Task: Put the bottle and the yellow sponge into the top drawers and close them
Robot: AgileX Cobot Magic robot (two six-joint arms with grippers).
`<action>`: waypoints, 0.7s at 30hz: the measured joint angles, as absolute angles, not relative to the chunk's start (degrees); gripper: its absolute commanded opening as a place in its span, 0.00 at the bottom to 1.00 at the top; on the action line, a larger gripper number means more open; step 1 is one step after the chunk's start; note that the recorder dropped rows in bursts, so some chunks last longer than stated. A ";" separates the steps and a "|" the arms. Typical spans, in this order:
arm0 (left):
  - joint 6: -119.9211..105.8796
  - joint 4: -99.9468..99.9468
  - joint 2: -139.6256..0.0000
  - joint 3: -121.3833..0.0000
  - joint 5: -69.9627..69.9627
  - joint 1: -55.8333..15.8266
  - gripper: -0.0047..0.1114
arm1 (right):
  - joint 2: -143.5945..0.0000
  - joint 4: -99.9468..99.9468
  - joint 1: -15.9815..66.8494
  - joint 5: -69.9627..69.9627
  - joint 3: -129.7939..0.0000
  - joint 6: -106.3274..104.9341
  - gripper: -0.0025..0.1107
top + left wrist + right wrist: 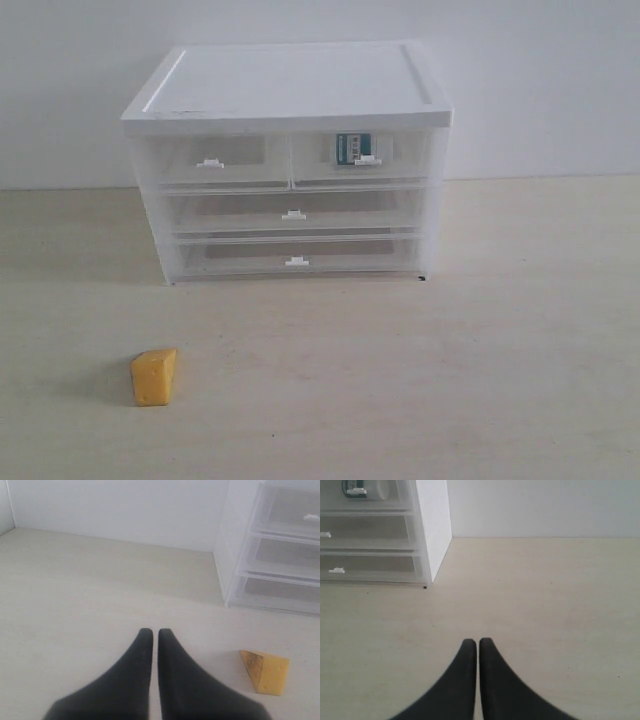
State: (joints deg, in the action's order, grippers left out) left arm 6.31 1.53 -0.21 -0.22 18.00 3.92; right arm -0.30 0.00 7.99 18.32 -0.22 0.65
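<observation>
While the left gripper (151,631) hangs over the table (470,380), its fingers pressed together with nothing between them, the sponge (154,376) lies on the tabletop near it. It sits at front left, well apart from the cabinet (290,85). Farther back, the left top drawer (210,160) sits pushed in. Just beside it the right top drawer (405,160) is pushed in too, with the bottle (352,149) inside, seen through the clear front. The right gripper (478,641) hovers over the table, fingers likewise pressed together, pinching nothing.
</observation>
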 measured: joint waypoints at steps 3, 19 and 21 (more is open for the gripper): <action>6.31 1.53 -0.21 -0.22 18.00 3.92 0.08 | -0.30 0.00 7.99 18.52 -0.08 0.61 0.02; 6.31 1.53 -0.21 -0.22 18.00 3.92 0.08 | -0.30 0.00 7.99 18.67 0.05 1.03 0.02; 6.31 1.53 -0.21 -0.22 18.00 3.92 0.08 | -0.30 0.00 7.99 18.67 0.05 1.03 0.02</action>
State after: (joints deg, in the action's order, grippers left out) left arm 6.31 1.53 -0.21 -0.22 18.00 3.92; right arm -0.30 0.00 7.99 18.67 0.05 1.03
